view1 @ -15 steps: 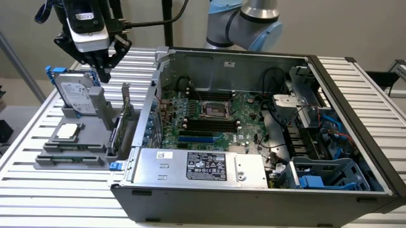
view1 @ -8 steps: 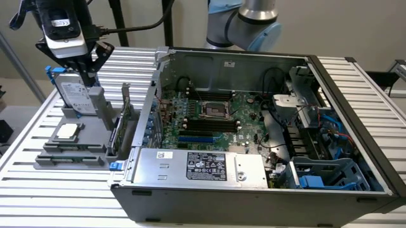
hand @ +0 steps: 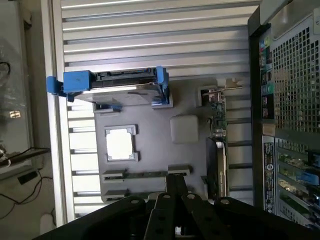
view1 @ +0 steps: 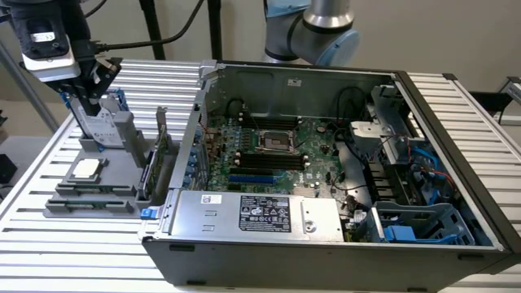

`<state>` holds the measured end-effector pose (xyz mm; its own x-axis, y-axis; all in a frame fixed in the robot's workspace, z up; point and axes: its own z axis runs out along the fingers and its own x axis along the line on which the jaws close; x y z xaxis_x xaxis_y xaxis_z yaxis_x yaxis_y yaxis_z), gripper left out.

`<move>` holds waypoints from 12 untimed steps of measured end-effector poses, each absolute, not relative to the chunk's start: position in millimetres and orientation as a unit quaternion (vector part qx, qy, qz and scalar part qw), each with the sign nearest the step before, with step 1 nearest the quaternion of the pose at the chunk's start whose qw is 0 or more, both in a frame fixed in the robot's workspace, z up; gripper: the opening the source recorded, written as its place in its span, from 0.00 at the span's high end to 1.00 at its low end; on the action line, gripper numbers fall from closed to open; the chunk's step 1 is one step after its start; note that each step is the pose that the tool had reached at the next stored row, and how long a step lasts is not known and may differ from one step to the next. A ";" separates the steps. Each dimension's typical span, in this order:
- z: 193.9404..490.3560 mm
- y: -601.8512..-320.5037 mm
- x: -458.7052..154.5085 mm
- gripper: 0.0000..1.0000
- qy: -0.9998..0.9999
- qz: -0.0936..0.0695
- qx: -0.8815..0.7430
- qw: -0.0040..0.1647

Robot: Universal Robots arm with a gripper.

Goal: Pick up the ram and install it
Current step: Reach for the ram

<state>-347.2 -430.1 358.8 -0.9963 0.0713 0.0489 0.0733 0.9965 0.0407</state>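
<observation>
Wrist cam notes:
- gripper (hand: 176,179) black, hanging over edge of gray holder tray (hand: 150,150)
- ram (hand: 145,174) slim strip standing on edge in tray groove, just beside gripper
- silver processor chip (hand: 120,144) in square pocket, near ram
- hard drive (hand: 115,87) in blue caddy, standing at tray's far end from gripper
- green expansion card (hand: 217,120) on edge, between tray and computer case (hand: 290,100)
- everything sits on slatted metal table (hand: 150,30)

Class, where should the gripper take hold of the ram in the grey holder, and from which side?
Probably the upper edge of the ram, mid-length, coming straight down: it seems to stand on edge in the grey holder, leaving only that edge free.
</observation>
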 end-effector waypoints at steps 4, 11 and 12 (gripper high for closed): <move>356.1 -430.8 -362.5 0.89 -0.999 -0.020 -0.036 0.024; 352.5 -431.1 -374.4 0.89 -0.999 -0.020 -0.028 0.024; 352.3 -431.1 -375.2 0.89 -0.999 -0.019 -0.025 0.024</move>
